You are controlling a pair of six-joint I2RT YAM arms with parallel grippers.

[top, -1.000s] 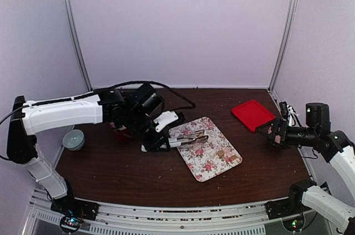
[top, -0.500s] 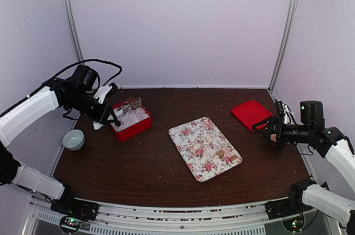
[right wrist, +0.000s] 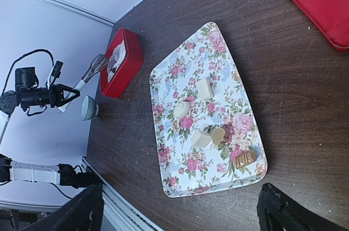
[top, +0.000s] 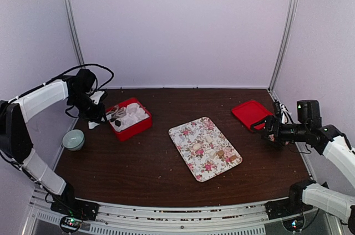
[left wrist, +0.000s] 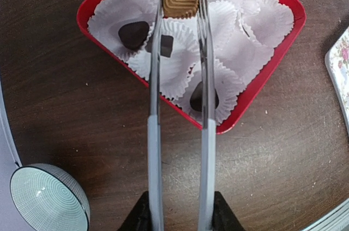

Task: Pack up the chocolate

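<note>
My left gripper (left wrist: 180,217) (top: 99,114) is shut on a pair of metal tongs (left wrist: 155,133). The tong tips pinch a light tan chocolate (left wrist: 181,3) over the white paper cups of the red box (left wrist: 262,86) (top: 140,127). Three dark chocolates (left wrist: 133,34) (left wrist: 166,46) (left wrist: 203,97) sit in cups there. Several pale and tan chocolates (right wrist: 204,89) (right wrist: 181,109) (right wrist: 246,158) lie on the floral tray (right wrist: 169,133) (top: 213,168). My right gripper (right wrist: 182,217) (top: 270,129) hangs open at the right, nothing between its fingers.
A red lid (top: 252,114) (right wrist: 322,2) lies at the back right, just beyond the right gripper. A small grey-green bowl (top: 73,139) (left wrist: 46,198) stands at the table's left edge, near the left arm. Purple walls close in the back and sides.
The left arm has swung from the floral tray back to the red box, carrying the tongs with it. The right arm shifted only slightly.
</note>
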